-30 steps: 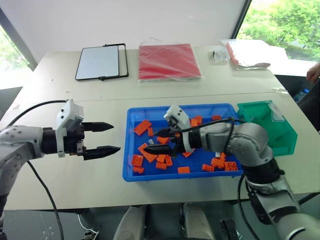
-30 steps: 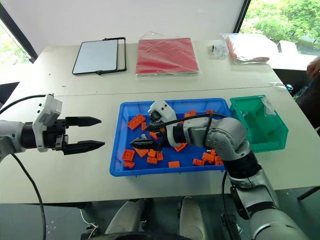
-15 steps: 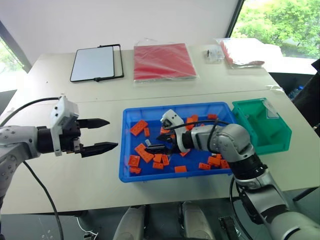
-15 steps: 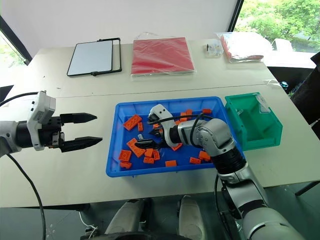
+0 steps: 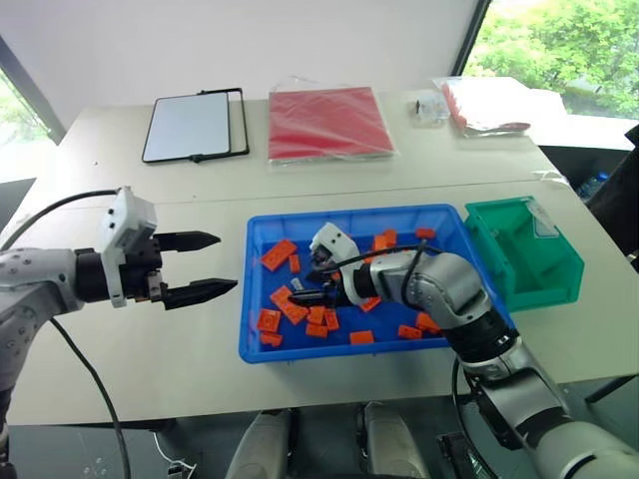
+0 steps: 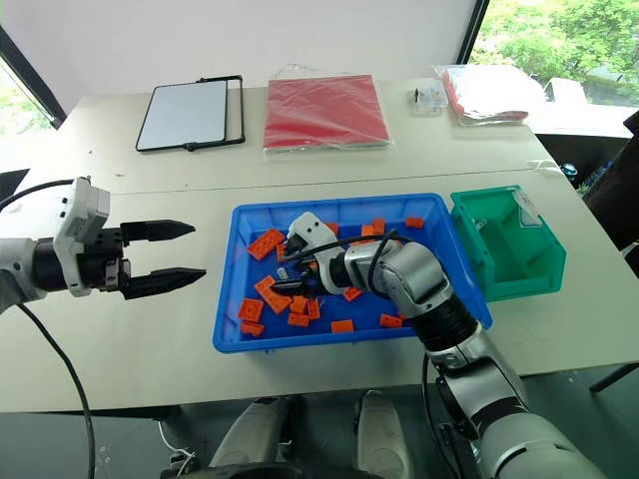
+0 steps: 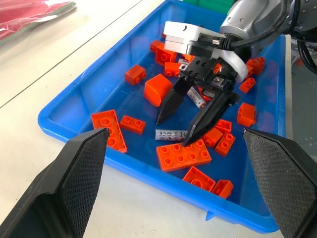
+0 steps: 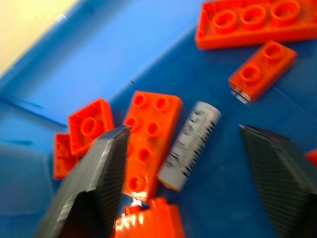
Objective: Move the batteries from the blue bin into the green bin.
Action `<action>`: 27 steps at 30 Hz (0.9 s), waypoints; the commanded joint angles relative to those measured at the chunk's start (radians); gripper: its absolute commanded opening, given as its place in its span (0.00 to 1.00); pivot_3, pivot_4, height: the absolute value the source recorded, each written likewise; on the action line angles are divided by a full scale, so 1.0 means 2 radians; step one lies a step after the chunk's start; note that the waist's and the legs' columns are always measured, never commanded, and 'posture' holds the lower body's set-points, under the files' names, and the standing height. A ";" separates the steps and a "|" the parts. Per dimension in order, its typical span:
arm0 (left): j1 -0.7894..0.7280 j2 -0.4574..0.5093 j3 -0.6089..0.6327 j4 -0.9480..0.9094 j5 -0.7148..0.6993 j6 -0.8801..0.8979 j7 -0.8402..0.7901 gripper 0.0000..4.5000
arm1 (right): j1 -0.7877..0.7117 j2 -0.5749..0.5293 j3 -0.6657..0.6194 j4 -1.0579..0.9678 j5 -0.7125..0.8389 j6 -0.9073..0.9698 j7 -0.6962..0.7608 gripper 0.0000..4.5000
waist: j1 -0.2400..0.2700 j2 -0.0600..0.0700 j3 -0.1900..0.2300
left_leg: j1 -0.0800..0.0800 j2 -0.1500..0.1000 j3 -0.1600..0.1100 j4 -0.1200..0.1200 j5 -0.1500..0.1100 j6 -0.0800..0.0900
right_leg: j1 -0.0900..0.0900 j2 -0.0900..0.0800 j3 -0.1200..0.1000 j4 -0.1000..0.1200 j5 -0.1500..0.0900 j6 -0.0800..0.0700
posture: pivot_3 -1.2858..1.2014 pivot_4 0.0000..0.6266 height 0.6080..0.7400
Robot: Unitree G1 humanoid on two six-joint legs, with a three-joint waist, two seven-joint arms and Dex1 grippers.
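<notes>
Lying flat on the blue bin [image 7: 69,106] floor among bricks [image 7: 183,154], a battery [image 7: 171,134] is straddled by the right gripper [image 7: 179,128], jaws parted, nothing grasped. Closure should be centred, clear of bricks. Left gripper [image 5: 205,264] is held agape, empty.

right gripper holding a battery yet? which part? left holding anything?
Nothing held. The right gripper is open, fingers either side of a battery lying flat in the blue bin, not clamped. The left gripper is open and empty.
</notes>
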 commanded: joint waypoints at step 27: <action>-0.034 -0.036 -0.050 0.012 0.018 -0.028 0.010 1.00 | 0.047 -0.279 -0.391 -0.150 0.015 0.150 0.001 0.03 | 0.016 0.000 0.000 | 0.000 0.000 0.000 0.000 0.000 0.000 | 0.001 -0.001 0.000 -0.001 0.000 -0.001 | 0.52 0.24 0.93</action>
